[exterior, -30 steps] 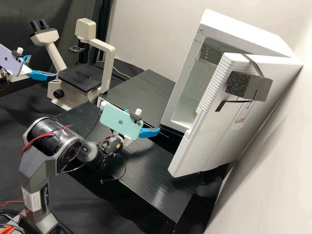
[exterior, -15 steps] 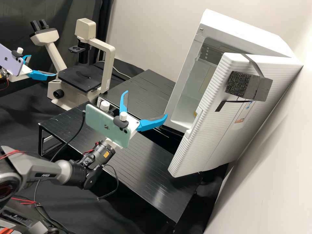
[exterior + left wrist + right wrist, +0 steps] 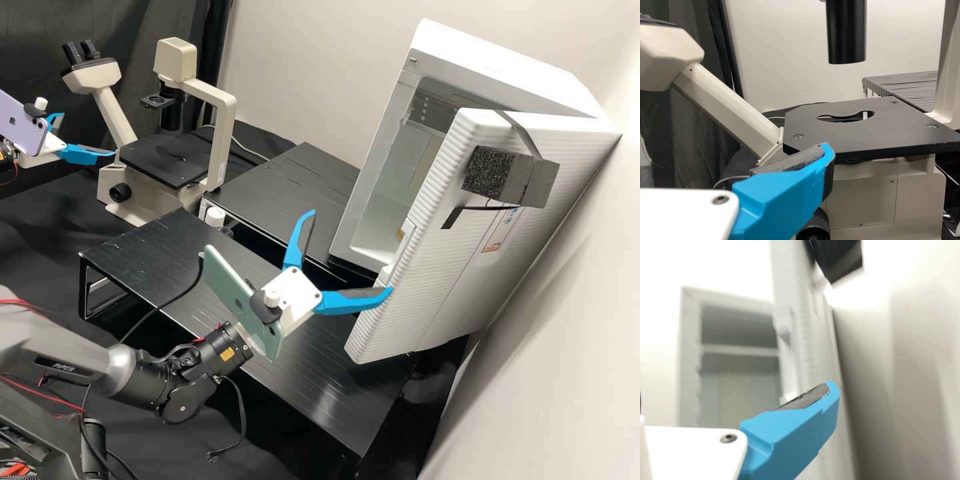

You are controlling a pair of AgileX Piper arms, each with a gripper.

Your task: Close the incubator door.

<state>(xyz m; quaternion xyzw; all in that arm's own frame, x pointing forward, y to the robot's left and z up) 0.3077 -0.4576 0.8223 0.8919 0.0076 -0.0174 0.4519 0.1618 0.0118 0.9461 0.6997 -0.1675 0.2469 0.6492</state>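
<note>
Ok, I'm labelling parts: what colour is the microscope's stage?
Black; the stage shows best in the left wrist view.

Dk grey arm (image 3: 57, 348), red wires (image 3: 19, 302), blk wrist (image 3: 212, 359), wht/blue end effector (image 3: 351, 251)

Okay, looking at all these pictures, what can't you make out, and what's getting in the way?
- Incubator interior: partly hidden behind the door, high view.
- Whether the right claw touches the door: they overlap along the line of sight, high view.
- Purple phone's far end: cut off by the left edge, high view.
- Door label's wording: too small, high view.
- Microscope knob: partly behind the left claw, left wrist view.
</note>
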